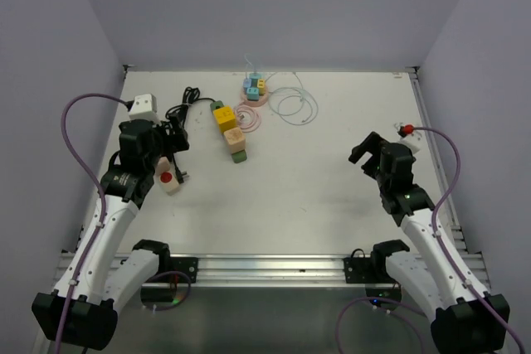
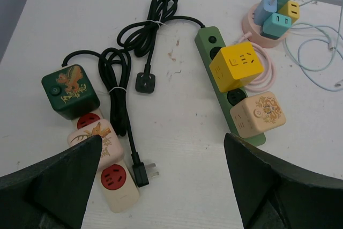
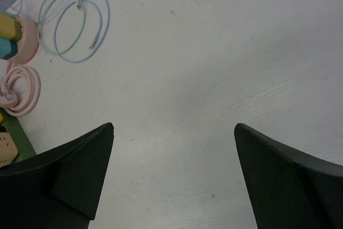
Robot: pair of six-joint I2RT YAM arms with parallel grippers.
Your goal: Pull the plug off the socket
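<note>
Left pincer (image 2: 163, 139) hangs spread wide above a black angled plug (image 2: 142, 172) with bare prongs.
Left of the long green power strip (image 2: 205, 40), across a bare band of white surface (image 2: 182, 116), that plug lies just beside the cream strip with red sockets (image 2: 118, 189), out of any socket. Right pincer (image 3: 174, 127), fingers also apart, hangs over open surface right of the green strip.

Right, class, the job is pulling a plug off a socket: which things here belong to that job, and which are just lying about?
Belong, probably: left gripper, open above the cream strip; its dark green cube plug and pink cube plug; green strip with yellow plug, beige plug.

Lying about: loose black cables; pale blue cable coil; right gripper, idle over bare table.
</note>
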